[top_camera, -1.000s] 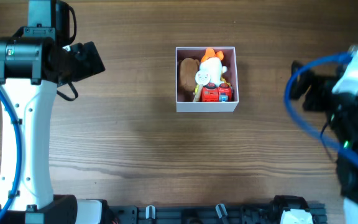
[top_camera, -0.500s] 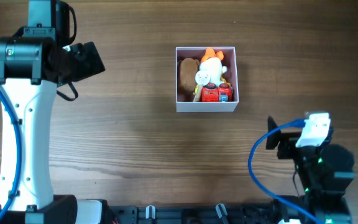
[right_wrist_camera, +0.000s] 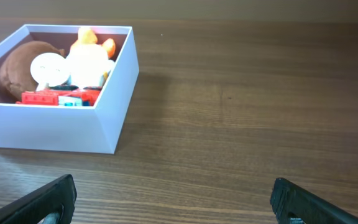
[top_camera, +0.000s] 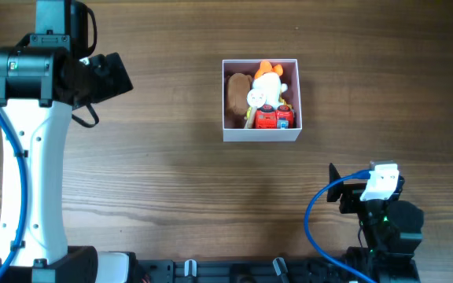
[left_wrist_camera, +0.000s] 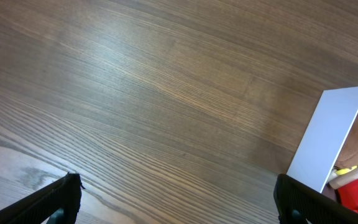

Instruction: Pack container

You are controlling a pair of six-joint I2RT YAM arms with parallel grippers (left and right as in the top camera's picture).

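The container [top_camera: 261, 135] is a small white square box on the wooden table, above centre. It holds a red toy car [top_camera: 273, 119], a brown plush [top_camera: 237, 93], a white round-faced toy [top_camera: 258, 97] and an orange piece [top_camera: 267, 69]. The right wrist view shows the container [right_wrist_camera: 55, 129] at upper left with the car [right_wrist_camera: 61, 98] inside. The left wrist view shows a container wall [left_wrist_camera: 331, 137] at the right edge. My left gripper [left_wrist_camera: 179, 202] is open and empty, far left of the box. My right gripper [right_wrist_camera: 173, 202] is open and empty, near the table's front right.
The left arm [top_camera: 30, 157] stands along the table's left side. The right arm [top_camera: 380, 212] is folded back at the front right, with its blue cable looping beside it. Bare wood lies around the box.
The right arm has come down from the right edge to the front right of the table. The left arm and the box's contents have not moved.
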